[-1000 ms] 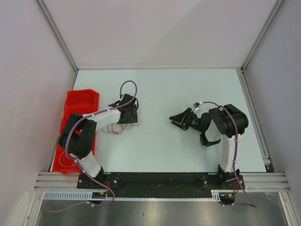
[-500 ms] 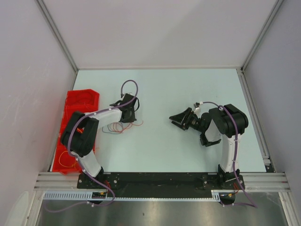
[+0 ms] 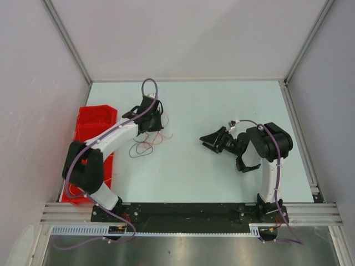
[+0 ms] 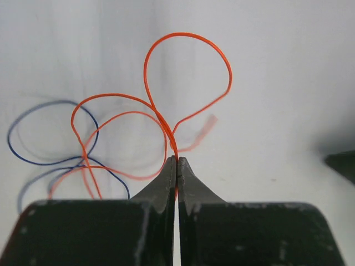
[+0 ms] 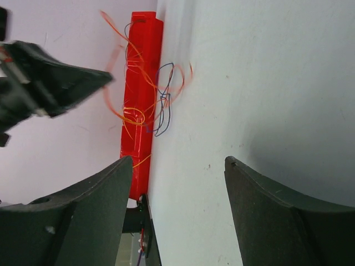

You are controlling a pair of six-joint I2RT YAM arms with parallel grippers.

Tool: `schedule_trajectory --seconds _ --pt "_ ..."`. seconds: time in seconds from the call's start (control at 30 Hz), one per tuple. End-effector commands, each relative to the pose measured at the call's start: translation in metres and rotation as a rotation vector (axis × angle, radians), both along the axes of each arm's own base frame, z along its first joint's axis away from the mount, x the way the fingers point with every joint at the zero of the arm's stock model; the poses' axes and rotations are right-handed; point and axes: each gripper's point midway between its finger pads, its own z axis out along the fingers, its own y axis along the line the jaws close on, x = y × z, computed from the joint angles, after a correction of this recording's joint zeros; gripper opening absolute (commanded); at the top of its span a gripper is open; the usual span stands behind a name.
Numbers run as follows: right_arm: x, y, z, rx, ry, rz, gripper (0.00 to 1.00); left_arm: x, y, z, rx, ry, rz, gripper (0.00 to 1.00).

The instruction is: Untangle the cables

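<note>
Now clenching the left fingers (image 4: 176,172) on an orange cable (image 4: 183,34) and dragging the tangle of cables (image 3: 145,146) farther out on the counter (image 3: 222,183) from the red bin (image 3: 94,119), starting to pull loops apart, while keeping the right fingers (image 3: 211,139) spread, empty, well apart

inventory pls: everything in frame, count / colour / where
cables: one loose tangle, strand count unclear; orange, blue and dark; on the table beside the left gripper
orange cable: one; orange; looping out of the left gripper
red bin: one or two, cannot tell; red; left table edge, orange strands inside
table: one; pale mint; under everything
left gripper: one; black; left of centre, shut on orange cable
right gripper: one; black; right of centre, open, empty
</note>
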Motion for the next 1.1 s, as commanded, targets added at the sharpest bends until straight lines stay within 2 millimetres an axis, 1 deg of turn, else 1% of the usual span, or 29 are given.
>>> schedule_trajectory --seconds 0.0,0.03,0.07,0.17,0.2,0.23,0.27,0.3,0.33,0.37,0.4,0.43,0.47,0.5,0.53,0.57,0.6,0.63,0.7,0.73,0.77,0.8,0.83,0.9,1.07 --pt "-0.042 -0.026 -0.106 -0.217 0.351 -0.04 0.75 0.009 -0.014 0.113 -0.114 -0.22 -0.051 0.01" --pt "-0.042 -0.026 -0.106 -0.216 0.351 -0.04 0.75 0.01 -0.014 0.131 -0.129 -0.255 -0.053 0.0" --pt "-0.042 -0.026 -0.106 -0.216 0.353 -0.04 0.75 0.006 -0.012 0.144 -0.141 -0.278 -0.052 0.0" --pt "-0.042 -0.026 -0.106 -0.217 0.35 -0.038 0.75 -0.002 -0.009 0.172 -0.168 -0.335 -0.059 0.01" --pt "-0.043 -0.025 -0.105 -0.221 0.343 -0.037 0.77 -0.004 -0.009 0.178 -0.174 -0.348 -0.059 0.0" --pt "-0.044 -0.024 -0.102 -0.226 0.33 -0.035 0.77 -0.006 -0.008 0.178 -0.175 -0.349 -0.062 0.0" --pt "-0.04 -0.021 -0.087 -0.237 0.262 -0.024 0.77 -0.01 -0.007 0.187 -0.185 -0.372 -0.067 0.0" --pt "-0.044 -0.015 -0.083 -0.272 0.229 -0.011 0.77 -0.011 -0.005 0.189 -0.186 -0.379 -0.065 0.0" --pt "-0.045 -0.014 -0.079 -0.313 0.209 -0.006 0.77 -0.013 -0.004 0.191 -0.186 -0.383 -0.067 0.0" --pt "-0.043 -0.02 -0.066 -0.415 0.169 -0.028 0.77 -0.016 -0.002 0.195 -0.182 -0.393 -0.072 0.0" --pt "-0.043 -0.014 -0.056 -0.469 0.129 -0.02 0.77 -0.017 -0.001 0.198 -0.178 -0.401 -0.073 0.0" --pt "-0.039 -0.013 -0.04 -0.511 0.084 -0.031 0.77 -0.02 0.002 0.198 -0.166 -0.394 -0.073 0.0" --pt "-0.04 -0.024 -0.022 -0.589 0.05 -0.064 0.79 -0.021 0.004 0.199 -0.156 -0.397 -0.074 0.0" --pt "-0.037 -0.025 -0.005 -0.6 0.013 -0.079 0.8 -0.024 0.008 0.202 -0.152 -0.405 -0.07 0.0" --pt "-0.029 -0.025 0.016 -0.597 -0.034 -0.102 0.81 -0.025 0.01 0.202 -0.146 -0.408 -0.065 0.0" --pt "-0.031 -0.032 0.017 -0.633 -0.013 -0.109 0.81 -0.026 0.011 0.205 -0.149 -0.416 -0.064 0.0" --pt "-0.026 -0.035 0.036 -0.649 -0.066 -0.118 0.81 -0.028 0.012 0.206 -0.151 -0.422 -0.063 0.0" --pt "-0.026 -0.035 0.042 -0.661 -0.073 -0.115 0.81 -0.029 0.011 0.207 -0.159 -0.426 -0.067 0.0" --pt "-0.025 -0.032 0.062 -0.655 -0.101 -0.098 0.8 -0.031 0.012 0.208 -0.16 -0.425 -0.069 0.0" --pt "-0.027 -0.027 0.07 -0.65 -0.116 -0.084 0.8 -0.033 0.013 0.211 -0.161 -0.433 -0.072 0.0" --pt "-0.026 -0.025 0.081 -0.652 -0.133 -0.081 0.8 -0.034 0.014 0.211 -0.156 -0.435 -0.071 0.0" --pt "-0.026 -0.023 0.088 -0.662 -0.153 -0.078 0.8 -0.035 0.017 0.212 -0.151 -0.437 -0.066 0.0" --pt "-0.026 -0.02 0.099 -0.659 -0.181 -0.081 0.8 -0.037 0.019 0.215 -0.146 -0.446 -0.064 0.0" --pt "-0.029 -0.017 0.108 -0.685 -0.188 -0.077 0.8 -0.04 0.025 0.217 -0.133 -0.454 -0.053 0.0" --pt "-0.032 -0.014 0.121 -0.702 -0.217 -0.084 0.81 -0.046 0.04 0.229 -0.121 -0.483 -0.035 0.0"
